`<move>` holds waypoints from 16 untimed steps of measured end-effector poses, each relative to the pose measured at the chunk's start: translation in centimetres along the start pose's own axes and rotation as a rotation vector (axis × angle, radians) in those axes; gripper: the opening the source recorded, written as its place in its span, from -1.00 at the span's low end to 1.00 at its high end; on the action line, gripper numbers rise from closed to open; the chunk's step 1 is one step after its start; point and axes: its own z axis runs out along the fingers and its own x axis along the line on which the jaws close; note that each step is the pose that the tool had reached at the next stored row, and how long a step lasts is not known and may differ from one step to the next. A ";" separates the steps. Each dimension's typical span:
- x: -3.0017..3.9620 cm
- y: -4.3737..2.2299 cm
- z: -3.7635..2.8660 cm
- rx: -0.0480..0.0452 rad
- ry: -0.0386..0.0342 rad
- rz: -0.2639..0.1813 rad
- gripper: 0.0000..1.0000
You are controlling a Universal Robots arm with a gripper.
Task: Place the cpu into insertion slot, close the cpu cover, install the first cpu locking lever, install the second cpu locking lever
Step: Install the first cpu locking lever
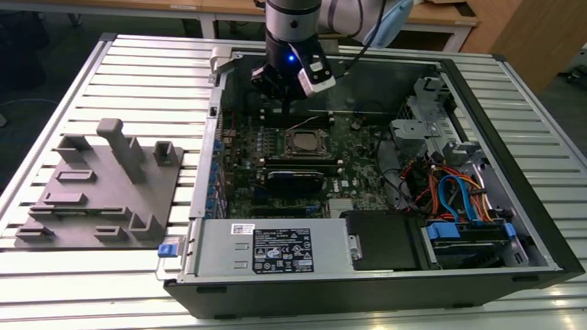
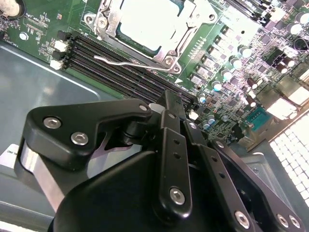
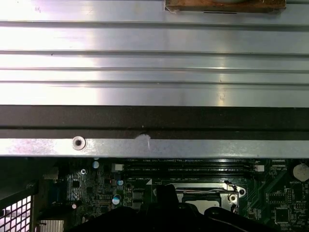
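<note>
gripper (image 1: pixel 288 108) near one cpu (image 2: pixel 149 24), one lever (image 2: pixel 130 62)

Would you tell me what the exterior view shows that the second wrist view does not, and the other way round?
Exterior view: the grey fixture plate, the power supply and the drive cables. Second wrist view: the white memory-slot latches and a perforated grille. Both: the cpu seated inside the cpu cover, and the gripper over the motherboard.
</note>
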 end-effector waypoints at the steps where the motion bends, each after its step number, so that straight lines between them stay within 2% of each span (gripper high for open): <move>1: 0.00 0.00 0.00 0.0000 0.0000 0.000 -0.80; 6: 0.00 0.00 0.01 -0.0012 -0.0001 0.001 -0.80; 8: 0.00 -0.03 0.04 -0.0109 -0.0002 0.003 -0.80; 9: 0.00 -0.04 0.11 -0.0117 -0.0006 0.004 -0.80; 16: -0.34 -0.23 0.60 -0.0113 -0.0008 0.009 -0.80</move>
